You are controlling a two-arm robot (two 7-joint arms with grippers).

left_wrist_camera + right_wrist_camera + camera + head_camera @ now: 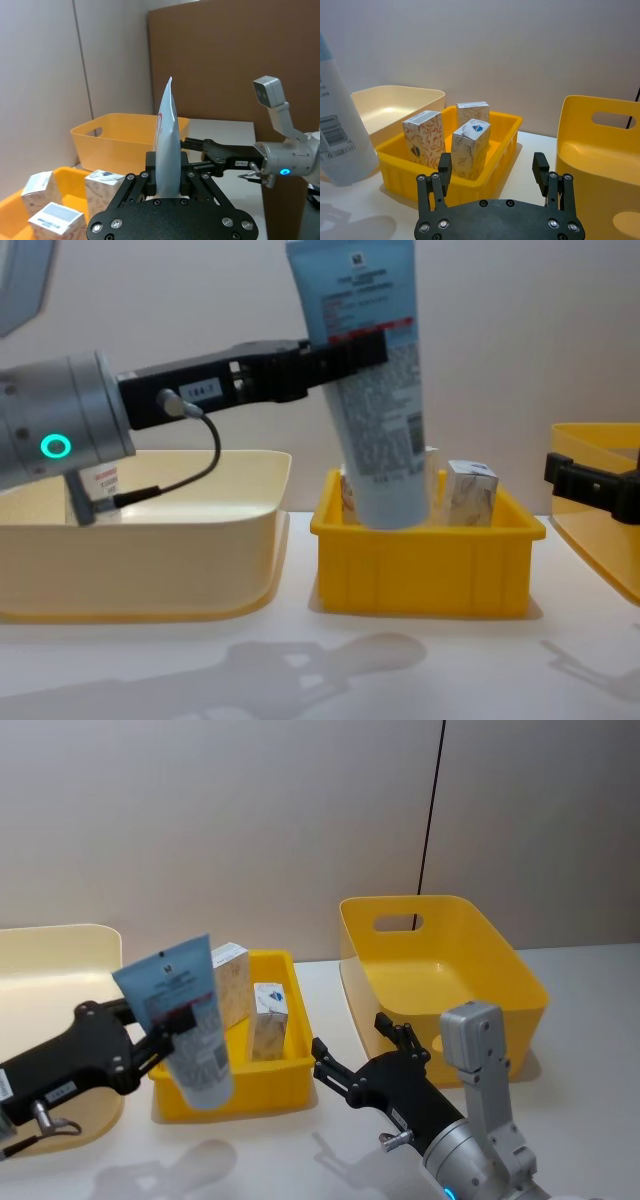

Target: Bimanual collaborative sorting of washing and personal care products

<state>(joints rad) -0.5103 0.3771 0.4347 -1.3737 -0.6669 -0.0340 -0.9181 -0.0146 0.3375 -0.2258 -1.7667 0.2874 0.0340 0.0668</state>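
okay, your left hand (172, 1025) grips the blue tube (170, 978) near upright, crimp end up, by the front left corner of the yellow tray (262, 1098), and your right hand (348, 1034) hangs spread open to its right, aimed at it.

In the head view, three containers stand in a row on the table (260, 1160): the wide bin (60, 945) at the left edge, the low tray (275, 1092) left of centre, and the deep bin (500, 970) right of centre. Three cartons (470, 147) stand upright inside the low tray. The tube (195, 1070) hangs in the lower left, clamped in the left gripper (172, 1020), overlapping the tray's left front corner. The right gripper (350, 1033) sits at lower centre, between the low tray and the deep bin.
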